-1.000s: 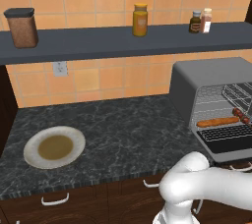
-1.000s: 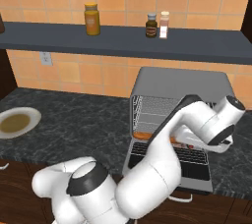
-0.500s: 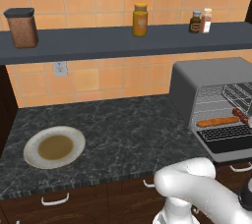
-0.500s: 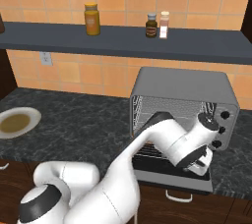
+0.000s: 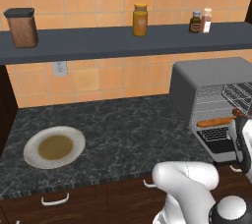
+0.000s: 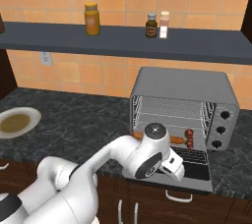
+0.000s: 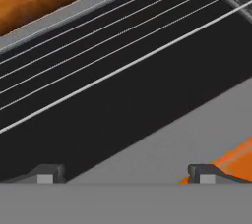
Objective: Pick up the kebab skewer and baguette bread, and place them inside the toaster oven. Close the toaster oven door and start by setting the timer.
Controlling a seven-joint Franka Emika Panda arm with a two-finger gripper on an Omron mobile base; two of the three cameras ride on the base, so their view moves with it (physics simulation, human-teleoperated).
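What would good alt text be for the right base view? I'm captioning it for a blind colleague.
A grey toaster oven stands on a dark counter, its door folded down, with a baguette and kebab skewer on the rack. The white arm reaches across the opening; above, jars line a shelf.

From my seat, the oven (image 6: 183,93) mouth stands open, its door (image 6: 194,171) folded flat out over the counter (image 5: 123,129) edge. The baguette (image 6: 170,140) and skewer (image 6: 189,137) lie further back on the rack (image 7: 123,66), blocking the low way in; above them the cavity looks free. The gripper (image 7: 125,171), fingers spread wide, sits just over the door. Left of the oven the counter is open up to the plate (image 5: 34,161). The shelf (image 6: 147,43) caps the room above.
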